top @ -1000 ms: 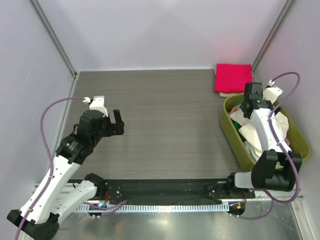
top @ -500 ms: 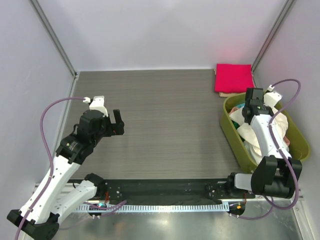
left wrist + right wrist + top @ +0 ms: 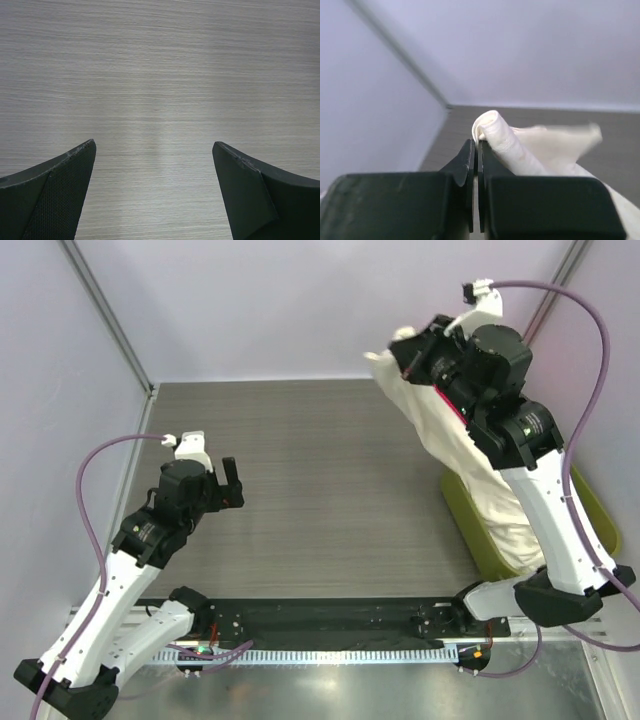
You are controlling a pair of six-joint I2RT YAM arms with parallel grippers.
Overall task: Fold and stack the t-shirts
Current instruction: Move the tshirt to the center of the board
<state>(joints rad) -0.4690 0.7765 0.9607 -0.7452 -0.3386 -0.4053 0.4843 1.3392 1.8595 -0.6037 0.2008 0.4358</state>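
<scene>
My right gripper (image 3: 402, 346) is raised high above the table's back right, shut on a rolled edge of the cream-white t-shirt (image 3: 455, 445). The shirt hangs from the jaws in a long drape down into the olive-green basket (image 3: 463, 518). In the right wrist view the jaws (image 3: 478, 146) are pressed together with the cream-white t-shirt's hem (image 3: 502, 137) curling out beside them. My left gripper (image 3: 232, 484) hovers over the left part of the table, open. The left wrist view shows nothing but bare wood grain between the fingers of the left gripper (image 3: 154, 145).
The grey wood-grain table (image 3: 330, 460) is bounded by pale walls on the left, back and right. The basket stands at the right edge, partly hidden by my right arm and the hanging cloth. Both arm bases sit on the black rail (image 3: 330, 620) at the near edge.
My right gripper shut inside the basket, then rose up and toward the back left, pulling the cream-white t-shirt out. The left arm has hardly moved.
</scene>
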